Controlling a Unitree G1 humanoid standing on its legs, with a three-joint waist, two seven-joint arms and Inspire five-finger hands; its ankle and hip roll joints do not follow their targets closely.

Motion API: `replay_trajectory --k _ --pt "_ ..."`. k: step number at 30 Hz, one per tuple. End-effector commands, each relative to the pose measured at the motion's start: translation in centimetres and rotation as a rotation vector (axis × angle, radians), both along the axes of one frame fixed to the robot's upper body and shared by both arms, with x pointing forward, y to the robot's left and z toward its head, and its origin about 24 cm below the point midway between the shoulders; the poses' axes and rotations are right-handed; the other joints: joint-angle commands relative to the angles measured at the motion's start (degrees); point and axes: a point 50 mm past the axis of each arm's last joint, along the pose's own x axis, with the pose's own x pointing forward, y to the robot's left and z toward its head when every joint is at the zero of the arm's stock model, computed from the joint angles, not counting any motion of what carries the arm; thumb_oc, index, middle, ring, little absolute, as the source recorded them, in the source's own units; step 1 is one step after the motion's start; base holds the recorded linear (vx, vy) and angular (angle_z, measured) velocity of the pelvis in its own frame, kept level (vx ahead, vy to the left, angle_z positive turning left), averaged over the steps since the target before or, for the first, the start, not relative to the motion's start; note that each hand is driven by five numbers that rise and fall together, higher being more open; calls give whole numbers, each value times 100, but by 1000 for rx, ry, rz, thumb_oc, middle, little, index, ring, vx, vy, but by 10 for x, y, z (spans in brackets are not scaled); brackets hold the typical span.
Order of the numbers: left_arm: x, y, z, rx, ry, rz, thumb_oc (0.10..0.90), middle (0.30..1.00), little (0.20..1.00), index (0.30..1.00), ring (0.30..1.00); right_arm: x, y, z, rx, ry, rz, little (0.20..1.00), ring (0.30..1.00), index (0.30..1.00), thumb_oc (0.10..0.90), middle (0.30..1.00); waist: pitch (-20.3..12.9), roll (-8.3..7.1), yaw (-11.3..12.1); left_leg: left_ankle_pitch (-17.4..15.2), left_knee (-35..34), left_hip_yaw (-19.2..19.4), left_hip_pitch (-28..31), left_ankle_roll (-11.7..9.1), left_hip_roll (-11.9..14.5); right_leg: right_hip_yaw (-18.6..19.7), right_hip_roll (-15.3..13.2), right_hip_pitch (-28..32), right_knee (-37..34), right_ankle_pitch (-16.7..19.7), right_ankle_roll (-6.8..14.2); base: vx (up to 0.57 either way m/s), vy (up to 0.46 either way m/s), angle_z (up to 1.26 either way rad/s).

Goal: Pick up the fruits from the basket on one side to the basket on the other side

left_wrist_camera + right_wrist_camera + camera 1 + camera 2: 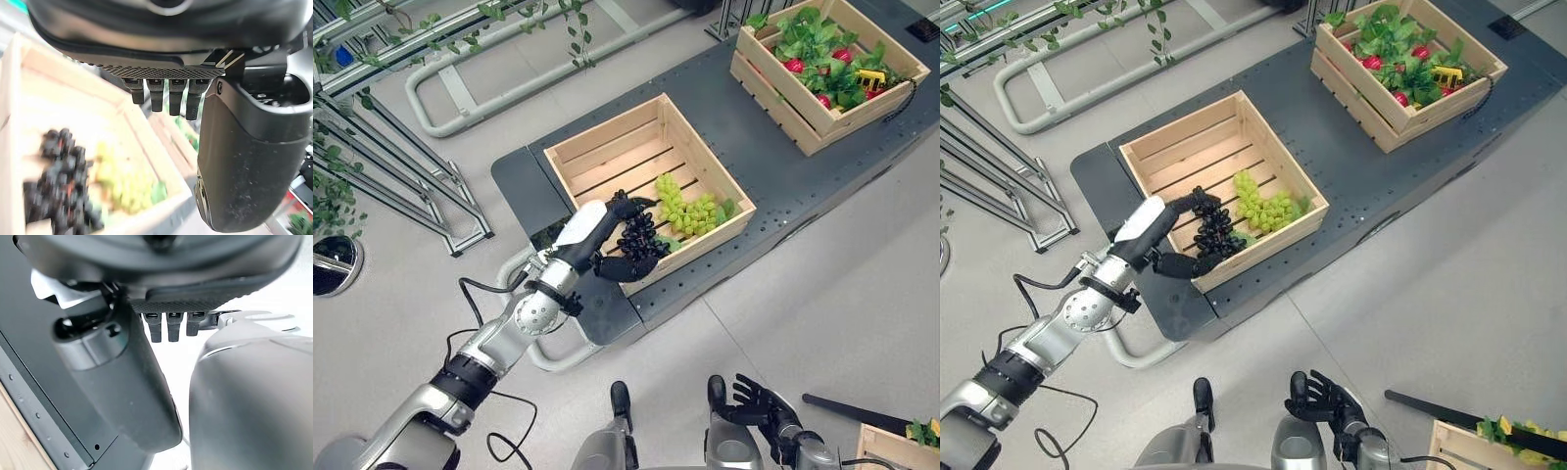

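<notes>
**Clearly at the near crate: left hand open above the dark grapes**

Clearly the left hand (607, 240) reaches over the front wall of the near wooden crate (607, 147), its fingers (1197, 203) and thumb spread open above a bunch of dark grapes (641, 240). The bunch rests in the crate. In the left wrist view the fingertips show as short stubs and the dark grapes past them are blurred. A bunch of green grapes (688, 209) lies just beside the dark one, toward the crate's right front corner, with a small green leaf at its edge.

The crate sits on a dark tabletop (744, 137). Farther back stands a second crate (773, 78), filled with leafy greens and red fruit; what the yellow item among them is cannot be made out. A third crate (891, 446) is cut off at the lower right corner.

The right hand (759, 401) hangs low near the bottom edge, fingers loosely spread, holding nothing.
</notes>
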Motion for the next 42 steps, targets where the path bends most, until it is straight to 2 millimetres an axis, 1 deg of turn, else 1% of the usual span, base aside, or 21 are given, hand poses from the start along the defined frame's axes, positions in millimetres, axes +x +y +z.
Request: replay_trajectory --k 1,5,7,8,10,13,17,19,20,22,23,24,27,30,31,34,38,41,42 --pt "16 6 59 -21 -331 81 800 900 900 900 900 10 -7 10 28 -80 -2 900 900 900 800 900 -108 37 -124 -190 680 -328 -505 -47 394 414 -44 -864 951 173 -270 -20 -26 10" --pt "29 15 67 11 -420 213 800 900 900 900 900 17 -7 14 35 -94 16 900 900 900 800 900 -4 3 -194 -127 636 -306 -566 -77 448 434 22 -937 944 166 -308 -5 -24 2" --pt "39 19 72 33 -477 296 800 900 900 900 900 28 -4 19 39 -127 32 900 900 900 800 900 128 -33 -243 -82 684 -263 -729 -101 492 452 87 -1110 1025 159 -342 -75 -29 -5" --pt "41 19 74 38 -491 309 800 900 900 900 900 31 -3 21 40 -137 35 900 900 900 800 900 166 -44 -255 -83 728 -258 -789 -108 499 468 107 -1179 1081 150 -353 -108 -25 -4" --pt "52 17 78 80 -557 378 800 900 900 900 900 46 1 28 39 -187 55 900 900 900 800 900 379 -109 -323 -93 1038 -243 -1104 -148 537 530 193 -1483 1350 114 -414 -109 -17 -9" --pt "58 15 83 139 -602 408 800 900 900 900 900 54 4 33 42 -216 65 900 900 900 800 900 502 -154 -368 -112 1219 -213 -1269 -161 563 558 224 -1637 1496 87 -447 -52 -3 -7" --pt "72 11 98 264 -643 459 800 900 900 900 900 69 7 43 51 -271 84 900 900 900 800 900 747 -249 -488 -157 1579 -183 -1660 -188 570 594 297 -1991 1784 32 -487 -51 5 -8" --pt "75 9 101 291 -646 463 800 900 900 900 900 72 7 45 51 -284 83 900 900 900 800 900 799 -263 -509 -168 1670 -179 -1754 -184 565 600 300 -2077 1859 22 -491 -40 14 -5" --pt "78 8 108 342 -651 480 800 900 900 900 900 76 8 49 50 -305 82 900 900 900 800 900 874 -275 -540 -187 1790 -168 -1875 -176 550 609 313 -2191 1966 6 -499 -38 33 -5" --pt "82 8 110 398 -642 489 800 900 900 900 900 80 8 52 46 -323 82 900 900 900 800 900 951 -281 -580 -212 1907 -151 -1972 -172 545 619 322 -2278 2079 -26 -505 -27 37 -7" --pt "82 8 110 402 -642 489 800 900 900 900 900 80 8 52 46 -325 81 900 900 900 800 900 960 -283 -581 -217 1923 -151 -1985 -169 544 621 321 -2291 2093 -28 -506 -23 32 -10" --pt "83 6 113 446 -647 486 800 900 900 900 900 82 6 55 44 -336 78 900 900 900 800 900 1019 -288 -600 -245 2020 -156 -2067 -155 534 637 323 -2367 2180 -48 -512 -17 24 -10" --pt "85 3 122 573 -614 479 800 900 900 900 900 85 2 58 38 -348 65 900 900 900 800 900 1044 -257 -620 -253 2093 -150 -2195 -139 505 644 310 -2475 2232 -52 -515 0 32 -4" --pt "85 2 128 619 -608 478 800 900 900 900 900 86 0 60 30 -351 75 900 900 900 800 900 1044 -230 -612 -282 2142 -124 -2284 -122 497 641 280 -2559 2271 -76 -519 -1 13 0" --pt "83 -1 136 659 -602 472 800 900 900 900 900 84 -3 60 21 -356 71 900 900 900 800 900 1044 -187 -601 -287 2171 -117 -2341 -117 494 638 264 -2622 2311 -79 -521 0 0 0" --pt "78 -2 148 758 -578 485 800 900 900 900 900 84 -9 62 19 -364 46 900 900 900 800 900 1044 -131 -554 -301 2200 -152 -2398 -113 459 618 243 -2621 2286 -94 -528 4 -3 1" --pt "74 3 157 852 -572 500 800 900 900 900 900 85 -12 64 18 -368 41 900 900 900 800 900 1044 -67 -490 -273 2164 -203 -2450 -115 435 577 227 -2608 2197 -72 -531 0 0 0" --pt "70 3 162 915 -565 489 800 900 900 900 900 84 -11 65 18 -366 49 900 900 900 800 900 1044 -42 -457 -271 2167 -222 -2466 -109 424 546 225 -2589 2184 -85 -538 1 -23 1" --pt "70 2 164 971 -556 480 800 900 900 900 900 85 -11 65 19 -367 46 900 900 900 800 900 1044 -30 -446 -271 2179 -238 -2481 -107 419 536 227 -2587 2188 -92 -543 0 0 0"
